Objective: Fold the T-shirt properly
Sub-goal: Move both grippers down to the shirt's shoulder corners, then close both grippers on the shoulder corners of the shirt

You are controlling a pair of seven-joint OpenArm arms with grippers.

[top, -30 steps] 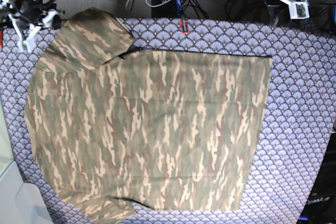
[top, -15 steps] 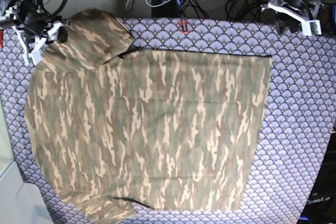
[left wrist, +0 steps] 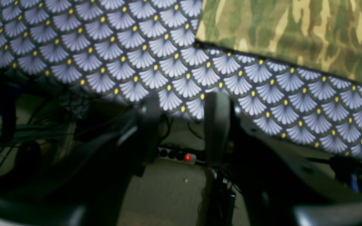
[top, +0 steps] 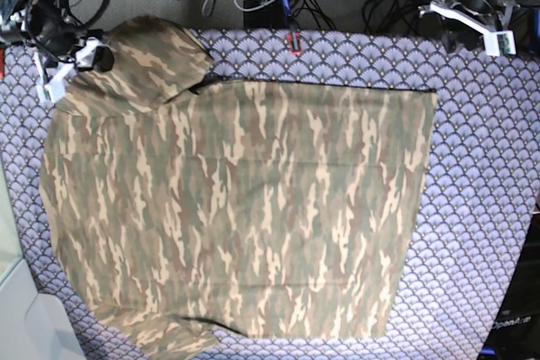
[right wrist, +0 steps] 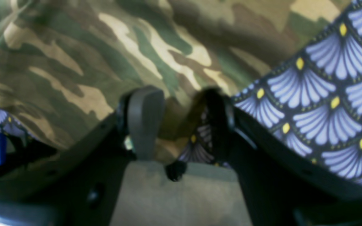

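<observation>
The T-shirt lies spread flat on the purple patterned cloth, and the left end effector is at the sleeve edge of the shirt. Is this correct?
Not quite: the right end effector is at the T-shirt sleeve edge, as the right wrist view shows. The left end effector hangs off the purple patterned cloth, away from the shirt.

A table under a purple scallop-patterned cloth [top: 489, 208] fills the view, its bare margins showing at three and twelve o'clock. Spread flat on it lies the camouflage T-shirt [top: 245, 208] (one sleeve reaching toward eleven o'clock), covering the centre and the nine o'clock side.
</observation>
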